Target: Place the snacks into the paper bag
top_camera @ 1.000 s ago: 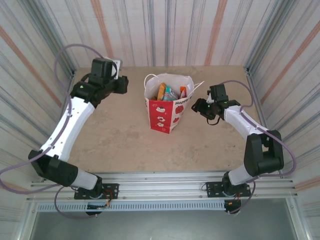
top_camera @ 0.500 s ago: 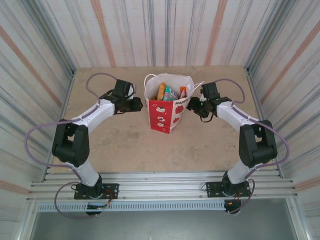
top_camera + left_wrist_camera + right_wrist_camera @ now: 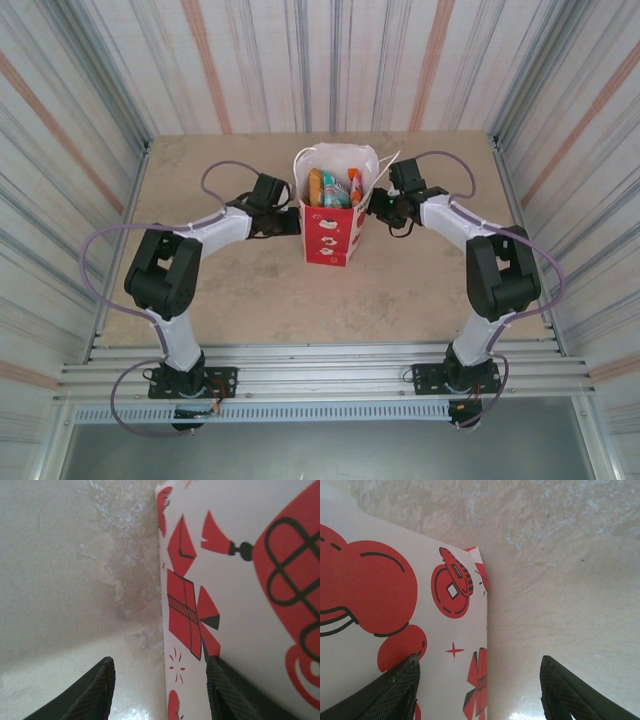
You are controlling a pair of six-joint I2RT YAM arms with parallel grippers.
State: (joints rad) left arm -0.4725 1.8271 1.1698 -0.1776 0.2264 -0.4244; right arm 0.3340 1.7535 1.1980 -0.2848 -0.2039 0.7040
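**Paper bag (image 3: 335,228) hemmed in from both sides**

The paper bag stands upright mid-desk (image 3: 250,285), with the snacks (image 3: 333,188) on end in its open mouth. Within the last second both arms have swung in from well apart. The left gripper (image 3: 288,222) now sits against the bag's left wall and the right gripper (image 3: 380,208) against its right, and the bag looks squarer. Each gripper is half-wide and holds nothing, a bag corner edge between its fingers. This reads as steadying, with packing about done. The cord handle (image 3: 388,162) near the right gripper could snag.

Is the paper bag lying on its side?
No, the paper bag stands upright, with snacks showing in its open top.
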